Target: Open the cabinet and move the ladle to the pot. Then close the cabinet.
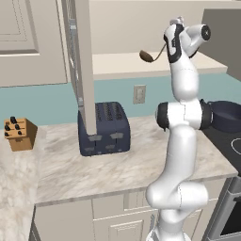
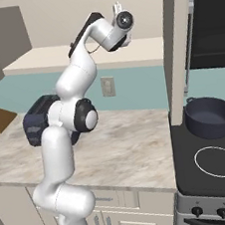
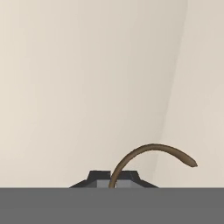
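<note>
The cabinet stands open, with its left door (image 1: 85,70) and right door (image 2: 178,50) swung out toward me. Inside, the brown ladle (image 1: 146,56) has its bowl just over the cabinet's bottom shelf (image 1: 117,65). My gripper (image 1: 165,47) is reached in over that shelf and is shut on the ladle's thin handle. In the hand view the curved ladle handle (image 3: 148,151) rises from between the fingertips of the gripper (image 3: 112,183). The dark blue-grey pot (image 2: 209,117) sits on the stove at the right, below the cabinet; it also shows as the pot (image 1: 228,115) behind my arm.
A boxy dark blue toaster (image 1: 104,128) stands on the marble counter (image 1: 108,164) under the left door. A wooden knife block (image 1: 19,133) is at the far left. The black stovetop (image 2: 216,163) has a white burner ring in front of the pot.
</note>
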{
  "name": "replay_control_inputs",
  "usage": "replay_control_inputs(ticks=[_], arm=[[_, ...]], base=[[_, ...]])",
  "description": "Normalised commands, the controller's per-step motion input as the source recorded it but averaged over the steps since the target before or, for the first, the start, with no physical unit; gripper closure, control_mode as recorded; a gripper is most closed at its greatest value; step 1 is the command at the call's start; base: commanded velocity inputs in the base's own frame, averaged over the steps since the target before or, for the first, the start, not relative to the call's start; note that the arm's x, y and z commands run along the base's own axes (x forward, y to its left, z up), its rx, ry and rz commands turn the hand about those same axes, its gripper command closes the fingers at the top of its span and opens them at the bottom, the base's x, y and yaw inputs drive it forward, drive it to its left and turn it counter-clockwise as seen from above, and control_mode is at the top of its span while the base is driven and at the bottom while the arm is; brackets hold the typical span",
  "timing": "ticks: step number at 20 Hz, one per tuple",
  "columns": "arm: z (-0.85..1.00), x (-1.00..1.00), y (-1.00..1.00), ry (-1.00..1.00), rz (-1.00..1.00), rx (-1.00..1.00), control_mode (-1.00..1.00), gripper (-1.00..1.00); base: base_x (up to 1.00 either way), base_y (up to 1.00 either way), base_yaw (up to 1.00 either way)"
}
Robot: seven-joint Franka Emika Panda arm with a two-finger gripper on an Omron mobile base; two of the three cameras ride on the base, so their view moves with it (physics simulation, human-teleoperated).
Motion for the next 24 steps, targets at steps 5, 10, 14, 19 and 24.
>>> replay_control_inputs(ticks=[5,10,14,19,24], arm=[[0.00,-0.49,0.00,0.00,0.00,0.00,-1.00,1.00],[0.00,-0.72,0.00,0.00,0.00,0.00,-1.00,1.00],[0.00,-0.89,0.00,0.00,0.00,0.00,-1.00,1.00],[0.00,-1.00,0.02,-0.03,0.00,0.00,-1.00,1.00],[0.00,-1.00,0.14,-0.13,-0.02,-0.02,-1.00,1.00]], base=[[0.00,0.00,0.00],[0.00,0.00,0.00],[0.00,0.00,0.00],[0.00,0.00,0.00],[0.00,0.00,0.00]])
